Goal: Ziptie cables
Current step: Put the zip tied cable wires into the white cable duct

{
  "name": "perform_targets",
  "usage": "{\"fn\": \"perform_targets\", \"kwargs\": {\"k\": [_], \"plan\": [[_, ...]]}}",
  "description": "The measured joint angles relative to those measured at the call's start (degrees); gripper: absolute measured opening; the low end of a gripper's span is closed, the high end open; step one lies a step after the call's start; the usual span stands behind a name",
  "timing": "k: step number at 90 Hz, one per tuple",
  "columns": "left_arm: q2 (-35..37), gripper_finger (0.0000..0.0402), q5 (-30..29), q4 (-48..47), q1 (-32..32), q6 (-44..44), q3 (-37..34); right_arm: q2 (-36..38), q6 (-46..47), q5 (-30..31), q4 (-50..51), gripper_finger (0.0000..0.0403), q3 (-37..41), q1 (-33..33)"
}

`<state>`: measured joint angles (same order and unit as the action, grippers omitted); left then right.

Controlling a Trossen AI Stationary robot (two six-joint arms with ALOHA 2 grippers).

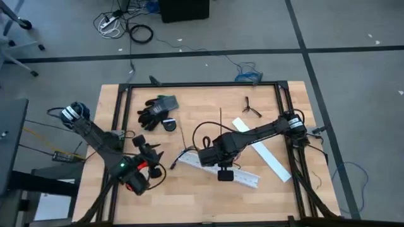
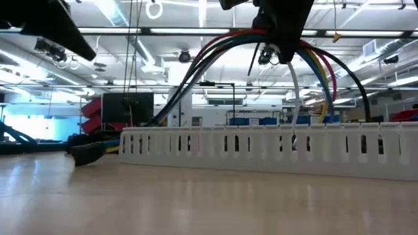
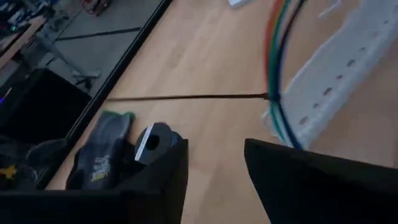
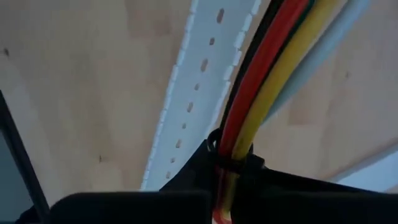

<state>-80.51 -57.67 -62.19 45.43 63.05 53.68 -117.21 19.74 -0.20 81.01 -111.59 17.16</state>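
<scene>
Right gripper jaws clamp the cables above the slotted channel. Left gripper jaws apart beside it. Glove lettering unreadable; ziptie is looped around the cables.

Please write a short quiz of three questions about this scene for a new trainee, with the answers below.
1. True or false: the right gripper is shut on the cables.
2. Over which object do the cables arch in the low view?
3. Which lies nearer the black gloves: A) left gripper, B) right gripper?

Key
1. True.
2. The white slotted channel.
3. A.
</scene>
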Motion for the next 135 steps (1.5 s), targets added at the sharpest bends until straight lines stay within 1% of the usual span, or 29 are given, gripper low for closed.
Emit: {"fn": "perform_targets", "kwargs": {"k": [13, 23, 38, 47, 50, 55, 60, 69, 77, 86, 104, 109, 115, 127, 135], "plan": [[0.0, 0.0152, -3.9, 1.9, 0.1, 0.1, -0.6, 0.0, 2.7, -1.1, 1.1, 0.0012, 0.0, 1.0], [0.0, 0.0152, -6.2, 4.0, 0.0, -2.5, -0.6, 0.0, 4.7, -2.6, 3.9, 0.0012, -0.9, 2.2], [0.0, 0.0152, -7.4, 5.8, -0.9, -4.4, -0.6, 0.1, 7.5, -4.1, 7.2, 0.0012, -4.0, 3.7], [0.0, 0.0152, -7.7, 6.6, -0.9, -4.4, -0.6, 0.3, 7.9, -5.8, 7.6, 0.0012, -5.4, 4.1], [0.0, 0.0152, -7.8, 7.8, -0.9, -5.0, -0.7, 0.3, 8.2, -6.4, 7.6, 0.0012, -5.6, 4.1], [0.0, 0.0152, -7.1, 12.0, -0.9, -8.8, -1.0, 0.3, 8.5, -7.2, 7.5, 0.0012, -5.6, 4.1], [0.0, 0.0152, -4.3, 19.3, -0.9, -15.7, -2.6, 0.3, 8.6, -7.5, 7.6, 0.0012, -5.6, 4.1], [-0.1, 0.0152, 4.3, 36.1, -2.7, -29.1, -7.0, 0.3, 8.6, -7.6, 7.6, 0.0012, -5.6, 4.1], [-0.1, 0.0152, 11.0, 51.4, -6.2, -36.4, -11.7, 0.3, 8.6, -7.5, 7.6, 0.0012, -5.6, 4.1], [-0.1, 0.0152, 15.2, 62.6, -9.9, -42.0, -16.5, 0.3, 8.7, -7.6, 7.5, 0.0012, -5.6, 4.2], [-0.5, 0.0152, 27.3, 73.4, -16.7, -46.5, -22.1, 0.3, 8.9, -7.8, 7.3, 0.0012, -5.6, 5.0], [-0.5, 0.0152, 29.6, 75.2, -18.2, -47.6, -23.0, 0.3, 8.9, -7.8, 7.2, 0.0012, -5.6, 5.2], [-0.7, 0.0152, 31.8, 77.1, -19.8, -48.2, -24.0, 0.3, 8.9, -7.8, 7.0, 0.0012, -5.6, 5.5], [-1.9, 0.0152, 39.8, 82.0, -22.8, -49.6, -25.1, 0.3, 9.1, -7.8, 6.9, 0.0012, -5.6, 5.7], [-3.2, 0.0152, 43.0, 83.0, -23.8, -50.1, -25.1, 0.3, 9.2, -7.8, 6.9, 0.0012, -5.6, 5.7]]}}
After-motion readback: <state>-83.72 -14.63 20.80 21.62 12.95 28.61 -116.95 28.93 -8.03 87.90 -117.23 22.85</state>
